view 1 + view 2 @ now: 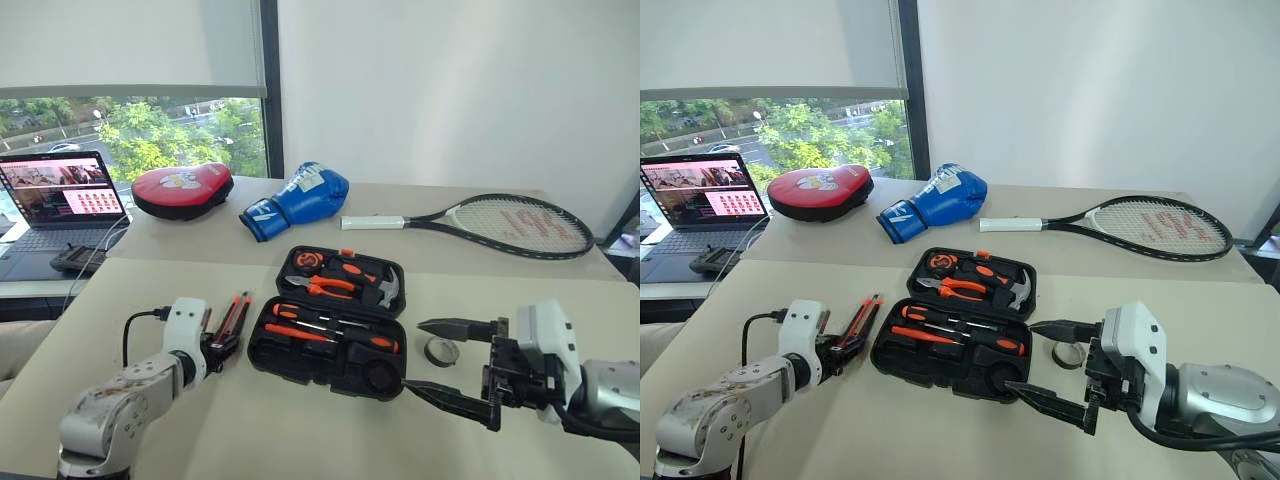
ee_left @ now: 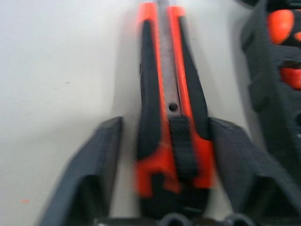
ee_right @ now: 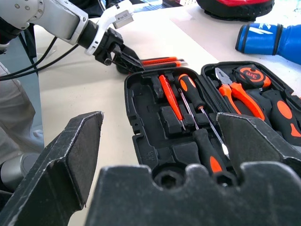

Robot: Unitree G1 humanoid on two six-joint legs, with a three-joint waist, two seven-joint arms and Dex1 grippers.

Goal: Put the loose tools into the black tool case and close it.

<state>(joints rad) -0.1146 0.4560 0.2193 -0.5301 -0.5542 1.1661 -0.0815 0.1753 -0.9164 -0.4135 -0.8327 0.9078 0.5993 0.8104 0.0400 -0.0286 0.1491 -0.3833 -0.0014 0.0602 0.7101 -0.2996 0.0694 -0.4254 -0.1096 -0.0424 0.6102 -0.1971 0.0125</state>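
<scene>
On the beige table (image 1: pixel 300 430), left gripper (image 1: pixel 222 345) loosely straddles the orange-black utility knife (image 1: pixel 234 315) at nine o'clock of the open black plastic tool case (image 1: pixel 330 330); can't tell if it's actually gripping; right gripper (image 1: pixel 452 362) gapes wide, empty, at four o'clock.

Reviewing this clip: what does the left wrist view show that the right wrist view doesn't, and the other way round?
Left wrist view: the utility knife up close, lying between the left claw fingers, with a gap on each side.
Right wrist view: screwdrivers and pliers seated in the open tool case, and the blue boxing glove.
Both: the knife, the case, the table.
</scene>
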